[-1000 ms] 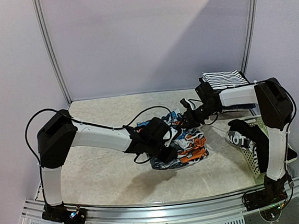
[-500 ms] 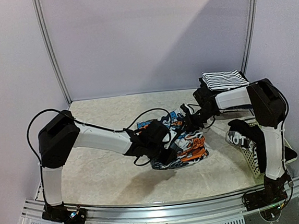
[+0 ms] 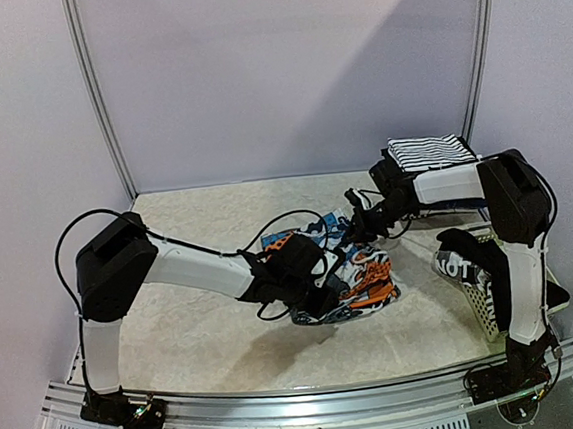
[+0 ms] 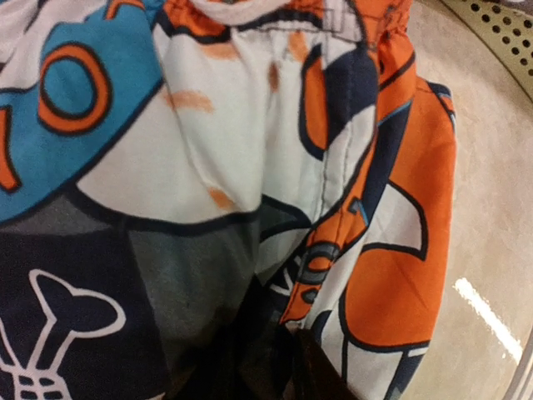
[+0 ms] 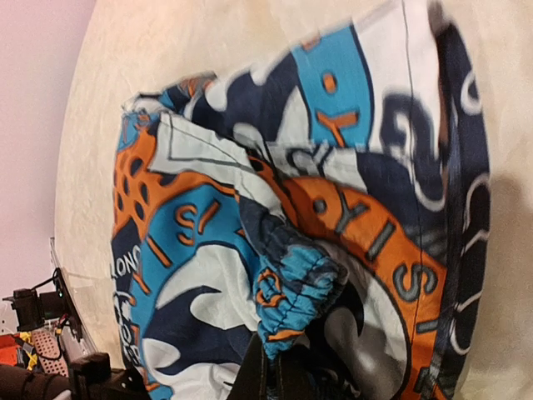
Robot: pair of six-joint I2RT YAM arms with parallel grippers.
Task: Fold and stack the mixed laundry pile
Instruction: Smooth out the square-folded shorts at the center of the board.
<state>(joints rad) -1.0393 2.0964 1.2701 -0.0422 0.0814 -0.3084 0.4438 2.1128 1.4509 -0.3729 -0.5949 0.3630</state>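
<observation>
The graphic-print garment (image 3: 364,273), orange, blue, white and black, lies bunched in the middle of the table. My left gripper (image 3: 319,294) is shut on its near left edge; the cloth (image 4: 250,150) fills the left wrist view and hides the fingers. My right gripper (image 3: 360,226) is shut on the far elastic edge (image 5: 304,292) of the same garment. The folded white garment with thin black stripes (image 3: 427,151) lies at the back right, behind the right arm.
A white lattice basket (image 3: 490,302) stands at the right edge with a black garment with white letters (image 3: 463,262) draped on it. Black cables loop above the print garment. The beige table (image 3: 206,322) stretches to the left; metal frame posts stand at the back.
My right gripper has stayed at about the same place at the garment's edge. My left gripper has stayed in place at the near edge.
</observation>
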